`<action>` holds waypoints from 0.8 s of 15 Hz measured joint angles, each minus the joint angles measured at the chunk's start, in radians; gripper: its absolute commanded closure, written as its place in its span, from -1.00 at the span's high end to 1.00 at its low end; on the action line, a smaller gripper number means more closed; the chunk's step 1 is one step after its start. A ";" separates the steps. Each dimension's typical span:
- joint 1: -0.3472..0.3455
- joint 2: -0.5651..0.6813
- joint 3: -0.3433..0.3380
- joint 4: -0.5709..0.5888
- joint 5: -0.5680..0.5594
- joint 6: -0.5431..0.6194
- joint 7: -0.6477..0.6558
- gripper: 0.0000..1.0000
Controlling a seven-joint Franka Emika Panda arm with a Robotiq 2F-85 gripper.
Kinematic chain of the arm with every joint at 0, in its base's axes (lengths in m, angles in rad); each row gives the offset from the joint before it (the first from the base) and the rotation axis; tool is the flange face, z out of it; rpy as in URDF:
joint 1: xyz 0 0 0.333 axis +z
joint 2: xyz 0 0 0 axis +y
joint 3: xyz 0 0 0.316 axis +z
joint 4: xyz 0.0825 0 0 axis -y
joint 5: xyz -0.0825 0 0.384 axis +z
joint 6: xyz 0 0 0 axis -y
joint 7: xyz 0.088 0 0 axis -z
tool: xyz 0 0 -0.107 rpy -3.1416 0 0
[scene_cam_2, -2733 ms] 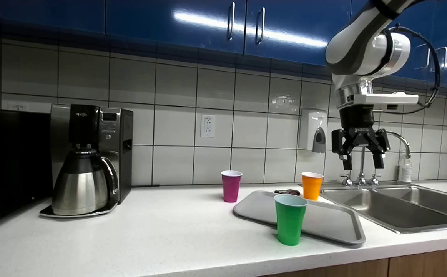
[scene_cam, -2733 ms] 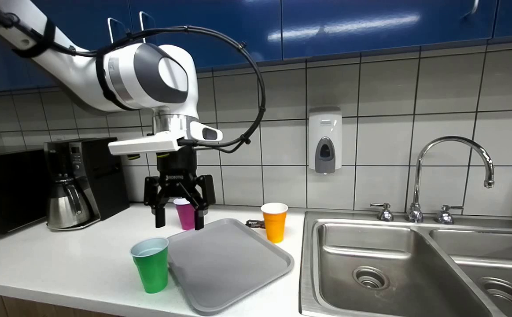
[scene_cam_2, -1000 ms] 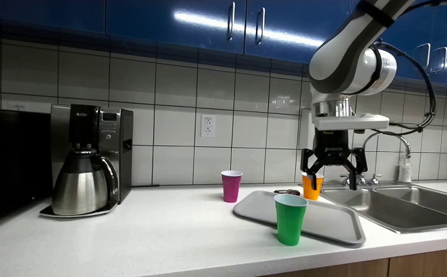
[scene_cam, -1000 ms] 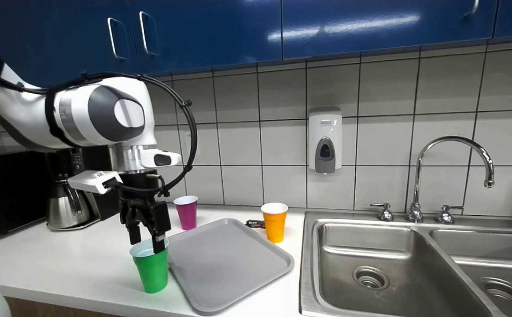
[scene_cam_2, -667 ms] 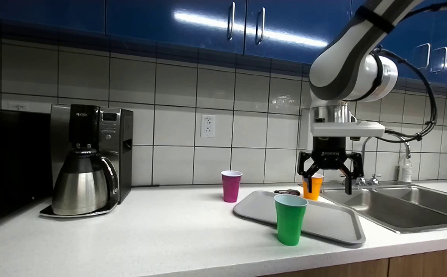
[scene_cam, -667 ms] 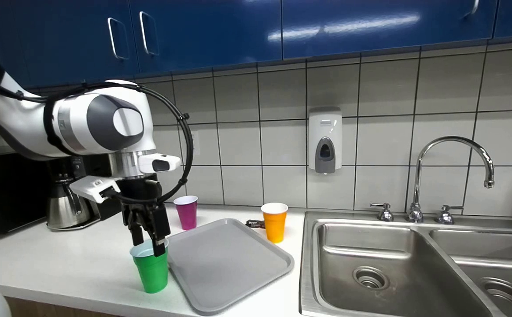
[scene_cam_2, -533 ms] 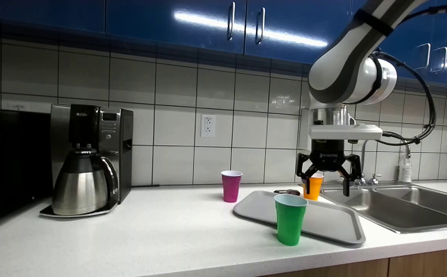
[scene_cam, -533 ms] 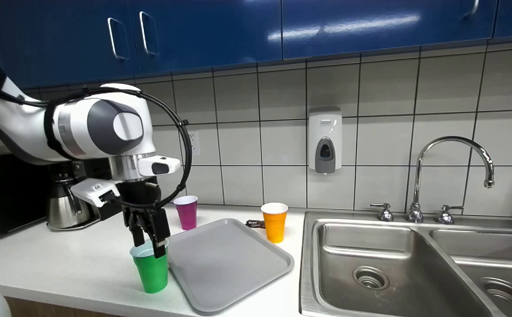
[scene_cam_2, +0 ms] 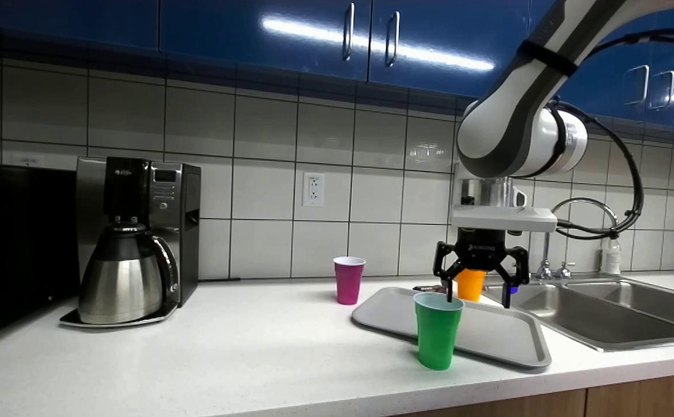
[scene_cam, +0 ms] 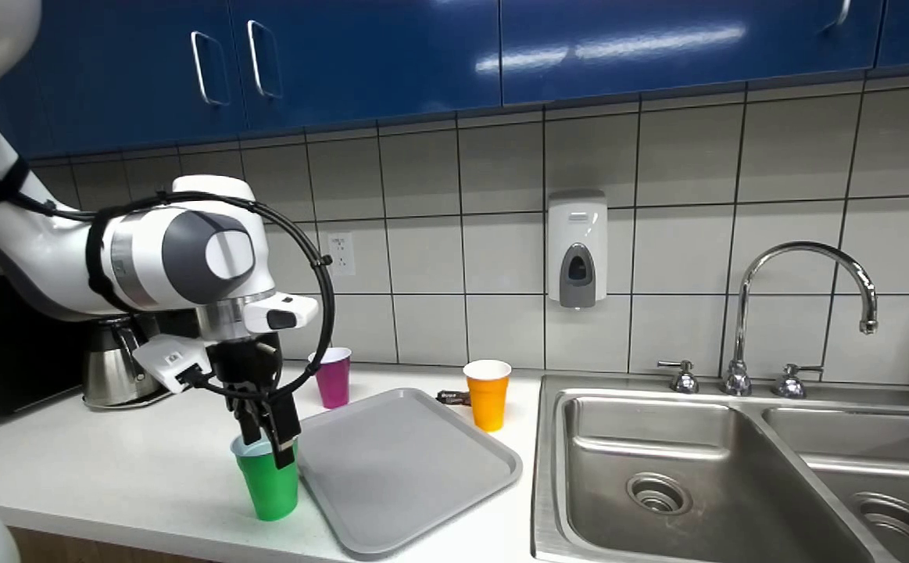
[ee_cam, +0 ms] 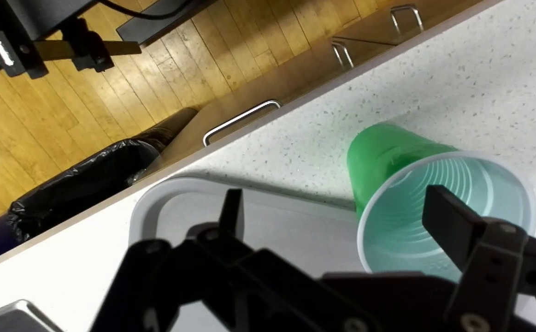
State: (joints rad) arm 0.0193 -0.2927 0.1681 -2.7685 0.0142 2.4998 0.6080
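Green cup point(scene_cam: 270, 489): upright on the table point(scene_cam: 149, 438), just beside the tray point(scene_cam: 407, 469), near the front edge.
Claw point(scene_cam: 266, 443): spread wide, gripping nothing; one finger over the cup's mouth, the other tray-side; contact, I cannot tell.
Descent: I'd set the cup's side between the fingers, lowering slowly against tipping.
Purple cup point(scene_cam: 334, 381): farther back, well apart; room between to manoeuvre.
Tray rim: raised; I'd pass above.
Orange cup point(scene_cam: 488, 400): between tray and sink point(scene_cam: 545, 469).

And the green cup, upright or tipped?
Upright: in both exterior views the green cup stands base-down on the counter, mouth facing up.
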 measured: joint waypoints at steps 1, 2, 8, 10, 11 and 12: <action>0.000 0.010 0.003 0.000 0.000 0.016 0.009 1.00; 0.000 0.020 0.005 0.000 0.000 0.029 0.017 1.00; 0.000 0.072 0.007 0.000 -0.001 0.097 0.048 1.00; 0.000 0.087 0.008 0.001 -0.002 0.113 0.057 1.00; 0.000 0.095 0.008 0.001 -0.002 0.120 0.060 1.00; 0.000 0.102 0.008 0.001 -0.002 0.127 0.062 1.00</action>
State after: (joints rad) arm 0.0193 -0.1910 0.1757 -2.7673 0.0125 2.6267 0.6699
